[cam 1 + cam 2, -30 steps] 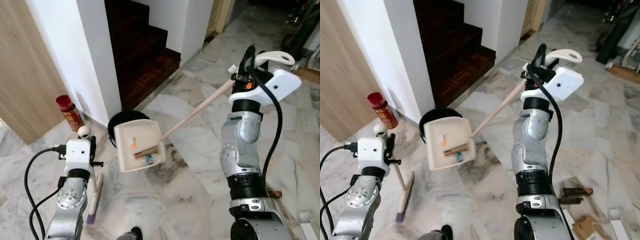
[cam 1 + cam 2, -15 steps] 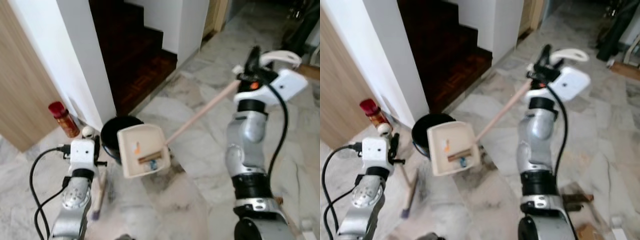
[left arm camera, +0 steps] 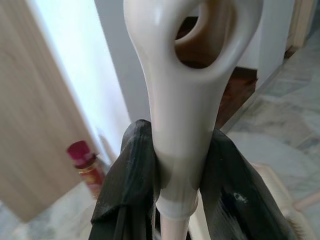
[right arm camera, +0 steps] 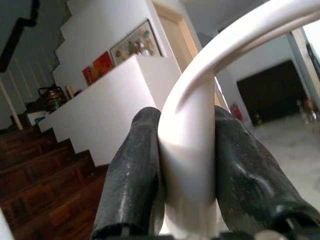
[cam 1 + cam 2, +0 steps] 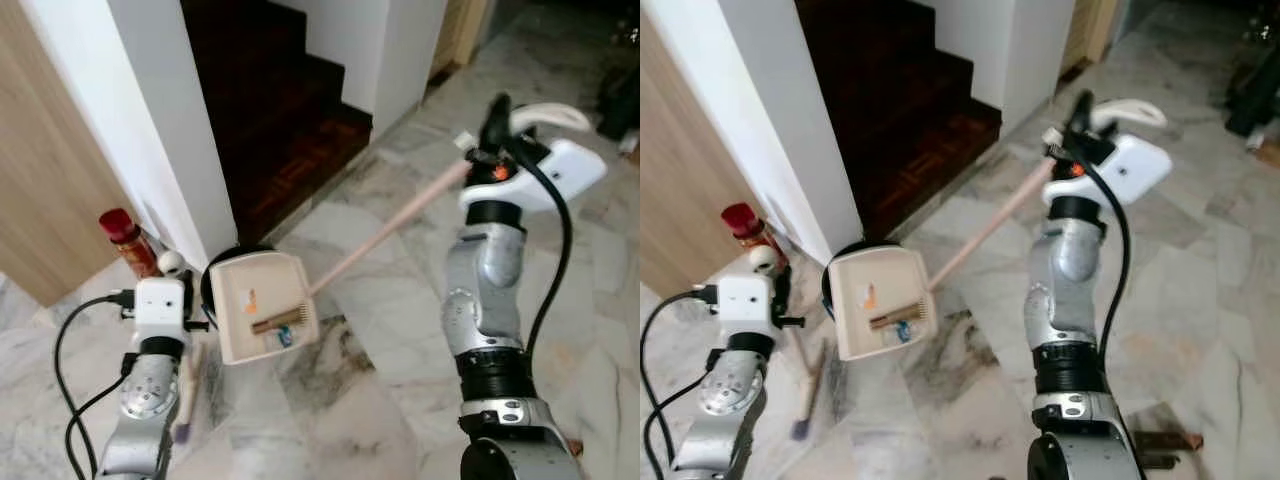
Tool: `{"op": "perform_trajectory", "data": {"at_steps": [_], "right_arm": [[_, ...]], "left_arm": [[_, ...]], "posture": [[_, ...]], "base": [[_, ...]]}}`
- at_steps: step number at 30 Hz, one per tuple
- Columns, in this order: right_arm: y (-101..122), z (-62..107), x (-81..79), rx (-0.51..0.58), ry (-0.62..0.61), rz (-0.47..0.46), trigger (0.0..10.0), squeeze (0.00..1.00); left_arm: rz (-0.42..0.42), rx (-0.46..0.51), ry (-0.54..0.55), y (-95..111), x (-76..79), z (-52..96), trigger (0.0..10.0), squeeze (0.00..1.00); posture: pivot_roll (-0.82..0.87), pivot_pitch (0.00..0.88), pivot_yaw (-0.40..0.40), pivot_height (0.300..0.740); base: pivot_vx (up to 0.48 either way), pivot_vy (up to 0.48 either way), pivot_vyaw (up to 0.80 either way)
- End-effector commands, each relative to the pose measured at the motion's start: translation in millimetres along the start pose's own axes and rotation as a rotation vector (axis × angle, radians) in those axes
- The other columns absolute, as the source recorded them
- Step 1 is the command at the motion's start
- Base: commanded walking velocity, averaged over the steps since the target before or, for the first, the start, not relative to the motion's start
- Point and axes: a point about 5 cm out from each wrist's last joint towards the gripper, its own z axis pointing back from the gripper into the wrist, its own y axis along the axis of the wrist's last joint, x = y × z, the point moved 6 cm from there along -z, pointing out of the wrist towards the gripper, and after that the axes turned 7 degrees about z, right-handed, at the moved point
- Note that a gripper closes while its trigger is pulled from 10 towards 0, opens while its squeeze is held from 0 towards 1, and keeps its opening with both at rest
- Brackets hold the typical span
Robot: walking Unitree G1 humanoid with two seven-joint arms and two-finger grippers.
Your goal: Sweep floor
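In the left eye view the dustpan [image 5: 258, 307] hangs above the marble floor [image 5: 380, 300], at 3 o'clock from the left gripper [image 5: 172, 268]; its pan carries some debris [image 5: 277, 322]. A black bin [image 5: 212, 285] is partly hidden behind it, and a red-capped bottle [image 5: 126, 238] stands at 10 o'clock.

In the right eye view the right gripper [image 5: 1077, 120] holds up the long handle.

In the left wrist view the jaws pinch the broom [image 3: 187, 100].

In the right wrist view the jaws are pressed on the dustpan handle

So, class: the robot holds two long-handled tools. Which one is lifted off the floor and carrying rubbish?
The dustpan, held by the right gripper: its cream tray hangs in front of the black bin with scraps inside. The broom, in the left gripper, has bristles down at the floor.
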Motion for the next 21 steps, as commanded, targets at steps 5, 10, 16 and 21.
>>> {"op": "perform_trajectory", "data": {"at_steps": [5,10,16,21], "right_arm": [[26.7,-7.8,-12.9,0.097,0.024,-0.046,10.0,0.00],[28.1,-8.4,-13.9,0.099,0.028,-0.048,10.0,0.00],[29.7,-8.7,-17.2,0.106,0.045,-0.037,10.0,0.00],[29.4,-8.6,-17.7,0.103,0.045,-0.047,10.0,0.00]], "left_arm": [[-0.035,0.035,0.019,8.2,-8.3,-0.9,10.0,0.00],[-0.037,0.032,0.028,7.7,-9.9,-0.6,10.0,0.00],[-0.037,0.030,0.034,7.1,-10.8,-0.3,10.0,0.00],[-0.039,0.031,0.037,7.2,-11.6,-0.1,10.0,0.00]], "posture": [[0.13,0.108,-0.029,0.740],[0.13,0.108,-0.030,0.740],[0.13,0.108,-0.033,0.740],[0.13,0.108,-0.033,0.740]], "base": [[0.415,0.000,0.00],[0.416,0.000,0.00],[0.419,0.000,0.63],[0.418,0.000,0.56]]}}
